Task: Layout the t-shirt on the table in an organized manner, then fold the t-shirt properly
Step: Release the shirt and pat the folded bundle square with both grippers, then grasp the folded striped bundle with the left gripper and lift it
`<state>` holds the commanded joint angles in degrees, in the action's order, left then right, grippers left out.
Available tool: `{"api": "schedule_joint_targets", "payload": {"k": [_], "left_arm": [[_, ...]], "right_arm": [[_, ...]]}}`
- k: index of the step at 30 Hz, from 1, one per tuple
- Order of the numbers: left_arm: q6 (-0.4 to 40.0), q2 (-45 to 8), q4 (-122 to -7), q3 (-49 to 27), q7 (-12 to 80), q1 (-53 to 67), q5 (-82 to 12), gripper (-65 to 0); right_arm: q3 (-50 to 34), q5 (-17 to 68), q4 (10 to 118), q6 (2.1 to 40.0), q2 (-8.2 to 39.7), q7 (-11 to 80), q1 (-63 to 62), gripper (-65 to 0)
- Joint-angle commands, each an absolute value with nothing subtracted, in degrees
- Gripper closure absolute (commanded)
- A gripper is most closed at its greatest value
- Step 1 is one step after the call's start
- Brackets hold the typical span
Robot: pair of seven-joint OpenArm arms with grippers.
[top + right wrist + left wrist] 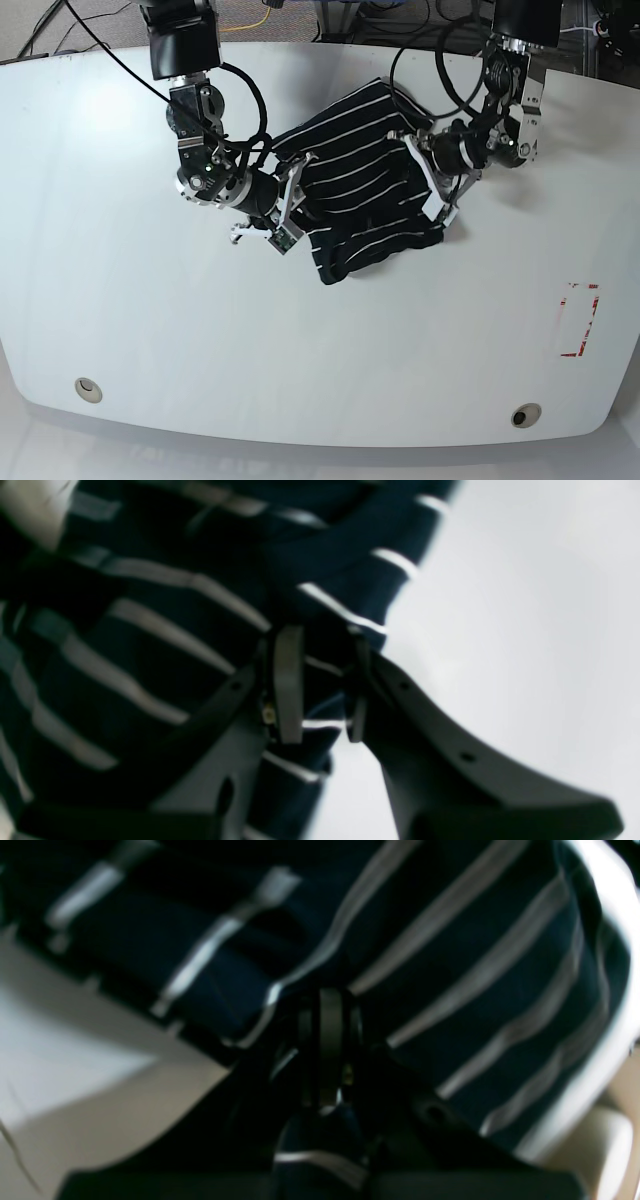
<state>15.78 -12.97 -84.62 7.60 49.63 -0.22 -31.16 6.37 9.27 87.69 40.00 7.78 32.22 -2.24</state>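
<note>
white table (pixel 150 330) carries the bunched t-shirt (pixel 362 215). left gripper (pixel 432 185) pinches its edge. right gripper (pixel 290 205) clamps the opposite edge.

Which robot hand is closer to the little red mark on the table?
Left. The left gripper grips the t-shirt on the side toward the red marking; the right gripper holds the far side.

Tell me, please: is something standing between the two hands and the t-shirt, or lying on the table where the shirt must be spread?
Nothing visible does. The left hand and right hand each already have t-shirt fabric between their fingers, and the table around it looks bare.
</note>
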Motion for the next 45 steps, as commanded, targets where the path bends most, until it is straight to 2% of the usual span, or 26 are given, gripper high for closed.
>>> {"api": "schedule_joint_targets", "payload": {"k": [8, 17, 23, 29, 39, 45], "left_arm": [[15.87, -13.14, -85.41, 7.52, 50.51, -2.77, -28.97, -0.3], [15.87, -13.76, -98.15, 7.43, 52.62, 0.48, -28.88, -0.3], [15.69, -13.41, -105.89, 7.6, 52.35, 1.01, -28.7, -0.3], [15.6, -9.89, -105.01, 7.96, 51.47, -0.75, -26.68, -0.3], [15.6, -3.12, -96.04, 20.62, 43.38, -1.63, -10.86, -0.3], [15.25, 1.27, -90.07, 23.52, 38.46, -1.63, -2.24, -0.3]], "right_arm": [[6.37, 8.92, 94.37, 40.0, 7.69, 32.4, 3.91, -12.2], [6.29, 8.84, 97.36, 40.0, 7.87, 32.57, 4.35, -12.2], [2.86, 8.84, 104.66, 40.0, 9.27, 38.29, 4.44, -12.2], [-0.75, 8.84, 109.76, 40.0, 9.36, 40.22, 4.44, -12.2], [-7.78, 9.27, 111.78, 40.0, 13.14, 40.22, 4.53, -12.2], [-9.8, 9.27, 111.69, 40.0, 14.37, 40.22, 4.62, -12.2]]}}
